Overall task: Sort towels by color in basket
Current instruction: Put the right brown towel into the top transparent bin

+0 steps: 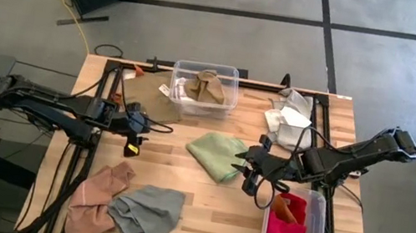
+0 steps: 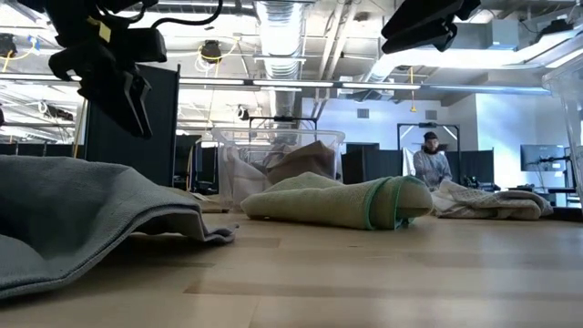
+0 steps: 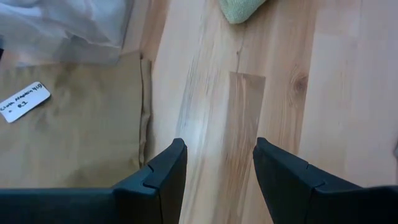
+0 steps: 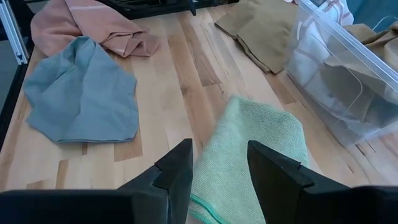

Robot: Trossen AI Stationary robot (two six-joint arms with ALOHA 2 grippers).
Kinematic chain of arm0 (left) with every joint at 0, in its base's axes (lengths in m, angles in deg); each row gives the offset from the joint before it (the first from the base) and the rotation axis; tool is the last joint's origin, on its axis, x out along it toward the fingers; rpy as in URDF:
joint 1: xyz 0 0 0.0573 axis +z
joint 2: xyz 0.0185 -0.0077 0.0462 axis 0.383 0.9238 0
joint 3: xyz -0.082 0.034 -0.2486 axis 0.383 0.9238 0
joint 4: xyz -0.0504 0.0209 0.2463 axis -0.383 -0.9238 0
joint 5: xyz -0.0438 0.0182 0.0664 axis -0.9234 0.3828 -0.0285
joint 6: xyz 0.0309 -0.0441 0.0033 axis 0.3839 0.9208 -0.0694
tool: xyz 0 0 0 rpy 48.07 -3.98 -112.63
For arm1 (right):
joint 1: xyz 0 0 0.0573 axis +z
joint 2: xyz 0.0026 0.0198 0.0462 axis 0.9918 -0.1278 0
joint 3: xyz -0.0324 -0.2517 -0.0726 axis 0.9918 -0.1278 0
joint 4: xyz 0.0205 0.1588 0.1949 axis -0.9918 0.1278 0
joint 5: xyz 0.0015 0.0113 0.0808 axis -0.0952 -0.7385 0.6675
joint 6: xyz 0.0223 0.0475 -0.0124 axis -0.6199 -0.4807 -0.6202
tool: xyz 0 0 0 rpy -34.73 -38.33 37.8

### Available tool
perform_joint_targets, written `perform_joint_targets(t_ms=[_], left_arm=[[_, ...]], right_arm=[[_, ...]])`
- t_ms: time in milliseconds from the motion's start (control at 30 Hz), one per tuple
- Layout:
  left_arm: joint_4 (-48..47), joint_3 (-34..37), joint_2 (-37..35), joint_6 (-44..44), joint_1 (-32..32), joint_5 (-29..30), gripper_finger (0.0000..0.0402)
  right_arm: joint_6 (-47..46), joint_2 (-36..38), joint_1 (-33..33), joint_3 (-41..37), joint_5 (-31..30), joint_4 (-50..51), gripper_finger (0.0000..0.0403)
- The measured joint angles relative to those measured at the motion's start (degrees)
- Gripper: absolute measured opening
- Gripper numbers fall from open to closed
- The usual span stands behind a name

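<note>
While both grippers hang empty, the light green towel [image 1: 217,155] lies mid-tabletop [image 1: 201,208], nearer the right one.
Right gripper [image 4: 219,163] jaws parted directly over its edge; left gripper [image 3: 217,163] jaws parted over bare wood, well apart.

Towel [image 1: 217,155] mid-table, between bins [image 1: 205,89] [image 1: 291,232].

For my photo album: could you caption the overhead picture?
Both open grippers, left gripper and right gripper, hover beside a light green towel.
</note>
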Motion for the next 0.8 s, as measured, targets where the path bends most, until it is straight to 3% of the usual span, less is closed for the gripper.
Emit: perform_joint_targets(t_ms=[800], left_arm=[[0.1,0.0,0.0,-0.1,0.0,0.0,0.0175]], right_arm=[[-0.9,0.0,1.5,0.0,0.0,0.1,0.0179]])
